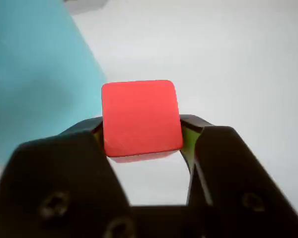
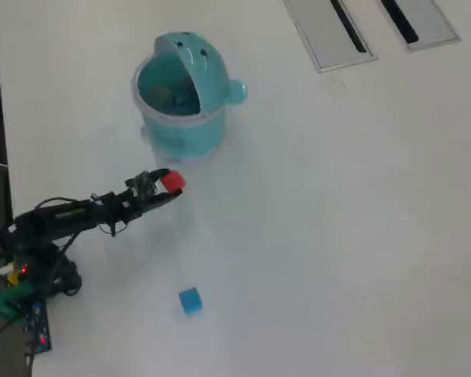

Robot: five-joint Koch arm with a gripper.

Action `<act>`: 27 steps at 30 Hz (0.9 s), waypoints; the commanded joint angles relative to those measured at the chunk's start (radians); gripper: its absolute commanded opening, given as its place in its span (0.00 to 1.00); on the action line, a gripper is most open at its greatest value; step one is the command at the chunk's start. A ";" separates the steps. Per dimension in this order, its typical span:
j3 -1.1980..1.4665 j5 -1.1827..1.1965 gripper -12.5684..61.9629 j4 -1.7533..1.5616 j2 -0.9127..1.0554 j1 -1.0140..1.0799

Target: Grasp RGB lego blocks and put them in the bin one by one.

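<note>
Here, jaws closed on red block (image 1: 140,119) beside lid-up teal bin (image 2: 180,129), contents unclear.

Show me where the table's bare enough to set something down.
Widest bare stretch: the table right of the blue cube, below the grey panels. Crowded: the gap between the bin and the gripper, fingers shut on the red cube.
</note>
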 commanded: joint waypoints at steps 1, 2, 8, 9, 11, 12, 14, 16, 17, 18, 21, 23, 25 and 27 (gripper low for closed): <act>-0.046 -0.009 0.33 -0.061 0.089 -0.014; -0.054 -0.011 0.33 -0.037 0.115 -0.020; -0.267 -0.020 0.32 0.262 0.364 -0.153; -0.285 -0.032 0.33 0.279 0.371 -0.166; -0.313 -0.041 0.33 0.288 0.382 -0.183; -0.339 -0.043 0.33 0.307 0.385 -0.193; -0.391 -0.067 0.33 0.327 0.383 -0.210; -0.445 -0.115 0.33 0.322 0.370 -0.239; -0.457 -0.121 0.33 0.321 0.360 -0.256; -0.468 -0.121 0.33 0.319 0.354 -0.261; -0.508 -0.124 0.33 0.319 0.322 -0.290; -0.554 -0.179 0.32 0.318 0.272 -0.333; -0.574 -0.195 0.32 0.318 0.245 -0.344; -0.606 -0.207 0.32 0.281 0.184 -0.371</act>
